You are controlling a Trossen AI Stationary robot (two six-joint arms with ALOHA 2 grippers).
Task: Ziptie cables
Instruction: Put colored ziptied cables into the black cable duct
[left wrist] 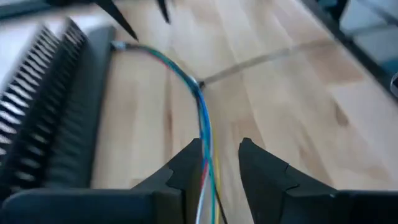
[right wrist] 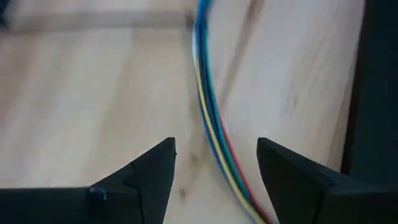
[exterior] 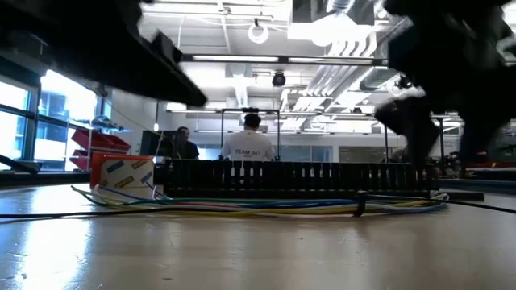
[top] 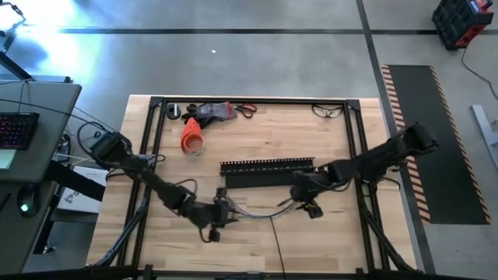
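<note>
The cables [top: 261,211] are a thin bunch of blue, green, yellow and red wires lying on the wooden table in front of the black comb-toothed channel [top: 268,166]. A zip tie [left wrist: 199,84] circles the bunch near its middle, and its tail [left wrist: 267,59] trails over the wood. My left gripper [left wrist: 221,155] is well above the bunch's left end, open, with the wires lying below its fingers. My right gripper [right wrist: 216,149] hovers open over the bunch's right end [right wrist: 211,118], fingers on either side and clear of it. My left gripper has the cables' left end below its parted fingers, with nothing between them. Neither finger touches the wires. The wires rest on the table.
A flat black bar [top: 261,179] lies against the channel's near side. An orange roll [top: 191,138], hand tools [top: 218,111] and safety glasses [top: 327,110] sit along the far edge. A black frame [top: 156,124] borders the table. People stand in the room beyond.
</note>
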